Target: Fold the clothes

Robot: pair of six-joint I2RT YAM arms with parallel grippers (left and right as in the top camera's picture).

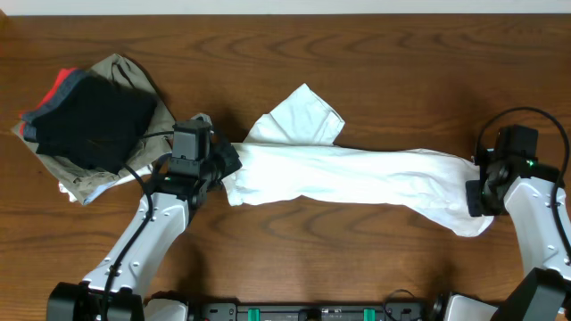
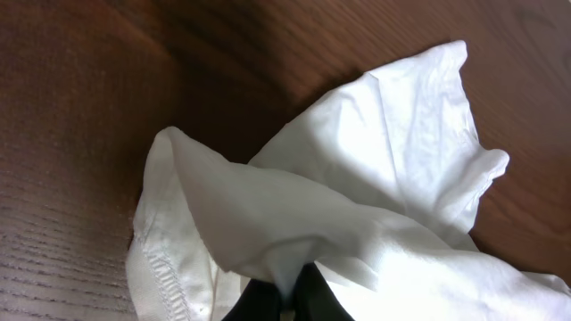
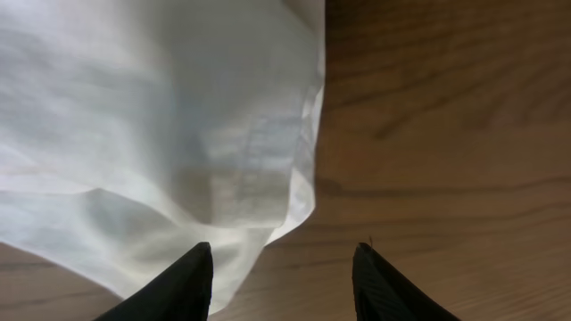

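Lying stretched across the desk between both arms, the clothes appear thin, light, limp and wrinkle-prone, likely to sag and slide rather than hold a crease. Left hand is clamped on a bunched fold. Right hand stands apart, the hem edge near its fingers but ungripped. Recommended hold: hemmed corners, both ends

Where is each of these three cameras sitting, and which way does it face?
Overhead: above the table, facing straight down; the left arm and right arm show, the white shirt stretched between them.
Left wrist: on the left arm, looking along the left gripper, which pinches the shirt; only its tips show.
Right wrist: on the right arm, looking down past the open right gripper at the shirt's edge.
Shared: all three see the shirt and table.
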